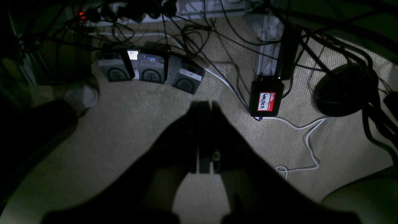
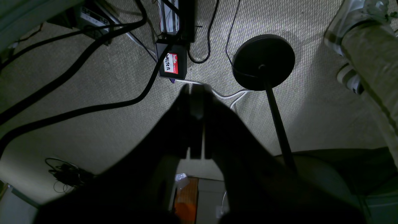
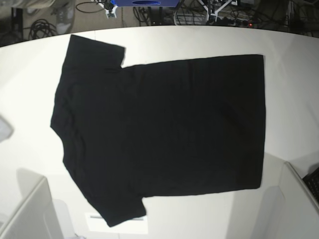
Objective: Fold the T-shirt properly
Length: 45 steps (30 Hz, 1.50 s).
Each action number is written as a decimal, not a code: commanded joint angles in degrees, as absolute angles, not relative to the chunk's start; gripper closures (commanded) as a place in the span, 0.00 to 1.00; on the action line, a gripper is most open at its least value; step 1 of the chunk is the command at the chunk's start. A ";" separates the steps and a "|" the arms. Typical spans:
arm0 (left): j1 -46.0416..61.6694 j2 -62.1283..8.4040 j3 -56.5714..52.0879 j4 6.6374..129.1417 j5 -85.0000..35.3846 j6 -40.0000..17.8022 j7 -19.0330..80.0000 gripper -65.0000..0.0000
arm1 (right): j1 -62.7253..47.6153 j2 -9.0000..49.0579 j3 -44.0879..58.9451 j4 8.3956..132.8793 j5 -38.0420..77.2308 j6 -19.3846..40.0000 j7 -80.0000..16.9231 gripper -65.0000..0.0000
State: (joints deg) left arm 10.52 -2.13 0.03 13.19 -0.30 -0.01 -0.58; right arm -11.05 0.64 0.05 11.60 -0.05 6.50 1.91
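The black T-shirt (image 3: 159, 129) lies flat on the white table (image 3: 289, 99), plain side up, collar to the left and hem to the right. One sleeve points to the top left and the other to the bottom left. No print shows. Both grippers appear in part at the top edge of the base view. In the left wrist view my left gripper (image 1: 206, 104) is a dark silhouette with its jaws together, empty, above the floor. In the right wrist view my right gripper (image 2: 192, 88) is also shut and empty above the floor. The shirt is in neither wrist view.
Pale grey shapes sit at the base view's lower left (image 3: 30, 214) and lower right (image 3: 294, 209). Below the arms is carpet with cables, a black box labelled "hello Walter" (image 2: 172, 63), a round black stand base (image 2: 263, 62) and a person's shoe (image 2: 348, 18).
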 commanded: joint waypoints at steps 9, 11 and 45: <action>11.12 -2.24 -0.04 13.41 -0.31 -0.04 -0.48 1.00 | -11.65 0.84 -0.04 11.65 0.04 7.08 2.07 1.00; 11.12 -2.24 -0.04 13.41 -0.31 -0.04 -0.48 1.00 | -11.65 0.84 -0.04 11.65 -0.04 7.08 2.07 1.00; 30.55 -8.04 -0.04 37.05 -0.40 -0.13 -0.31 1.00 | -33.10 0.48 7.96 44.53 3.21 7.08 -9.89 1.00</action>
State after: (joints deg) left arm 29.67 -7.79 0.03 36.86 -0.36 -0.16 0.05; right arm -32.47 0.12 7.79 44.18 3.03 6.87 -10.35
